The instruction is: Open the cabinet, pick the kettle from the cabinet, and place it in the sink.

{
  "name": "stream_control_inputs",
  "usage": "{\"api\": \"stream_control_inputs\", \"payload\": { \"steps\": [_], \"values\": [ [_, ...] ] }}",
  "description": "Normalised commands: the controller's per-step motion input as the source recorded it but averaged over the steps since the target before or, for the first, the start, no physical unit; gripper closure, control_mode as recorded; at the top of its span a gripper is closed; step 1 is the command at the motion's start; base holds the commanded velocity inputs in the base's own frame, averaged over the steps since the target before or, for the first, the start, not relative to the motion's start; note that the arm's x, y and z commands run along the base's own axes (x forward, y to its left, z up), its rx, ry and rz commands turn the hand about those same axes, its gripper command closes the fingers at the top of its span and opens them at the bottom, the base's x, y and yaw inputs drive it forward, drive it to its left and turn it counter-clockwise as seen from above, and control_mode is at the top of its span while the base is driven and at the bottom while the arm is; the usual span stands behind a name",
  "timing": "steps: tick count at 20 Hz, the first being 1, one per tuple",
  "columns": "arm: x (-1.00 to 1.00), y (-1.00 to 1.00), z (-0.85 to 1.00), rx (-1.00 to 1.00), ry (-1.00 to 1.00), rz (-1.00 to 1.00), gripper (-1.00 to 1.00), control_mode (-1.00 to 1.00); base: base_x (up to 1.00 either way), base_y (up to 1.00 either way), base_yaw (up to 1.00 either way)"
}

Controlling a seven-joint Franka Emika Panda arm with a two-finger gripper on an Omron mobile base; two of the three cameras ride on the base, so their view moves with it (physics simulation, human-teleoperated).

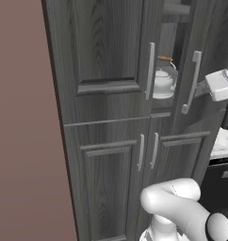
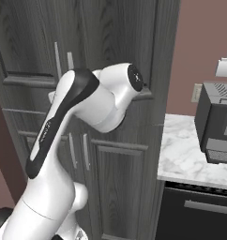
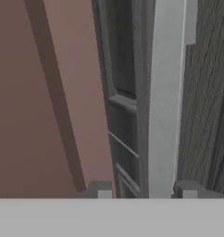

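Left base view shows the cabinet (image 1: 106, 52) with its upper right door (image 1: 207, 70) swung partly ajar, leaving a gap between the two upper doors. Through that gap the kettle (image 1: 163, 80) stands upright on a shelf inside, its brown wooden handle bar at the top. The hand (image 3: 144, 193) reaches in from the right edge of this view to the long silver bar handle (image 1: 191, 82) of the ajar door. Hand view has that bar handle (image 3: 164, 102) running upright just between the two dark fingertips (image 3: 101, 189), one on either side of it, so the hand stands at a narrow opening around the bar; whether the pads press on it I cannot tell. Right base view has the white arm bent across the cabinet front (image 2: 120, 28), with a white marble countertop (image 2: 185, 154) beside the cabinet to the right.
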Motion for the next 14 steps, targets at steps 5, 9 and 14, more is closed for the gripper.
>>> {"api": "stream_control_inputs", "payload": {
  "steps": [5, 9, 14],
  "values": [
    [-0.52, 0.19, -0.08, 0.03, -0.11, 0.04, 1.00, -1.00, 0.00, 0.00, 0.00],
    [-0.43, 0.11, 0.00, 0.07, 0.00, 0.03, 1.00, -1.00, 0.00, 0.00, 0.00],
    [-0.51, 0.04, 0.00, 0.09, 0.00, 0.06, 1.00, -1.00, 0.00, 0.00, 0.00]
  ]
}}
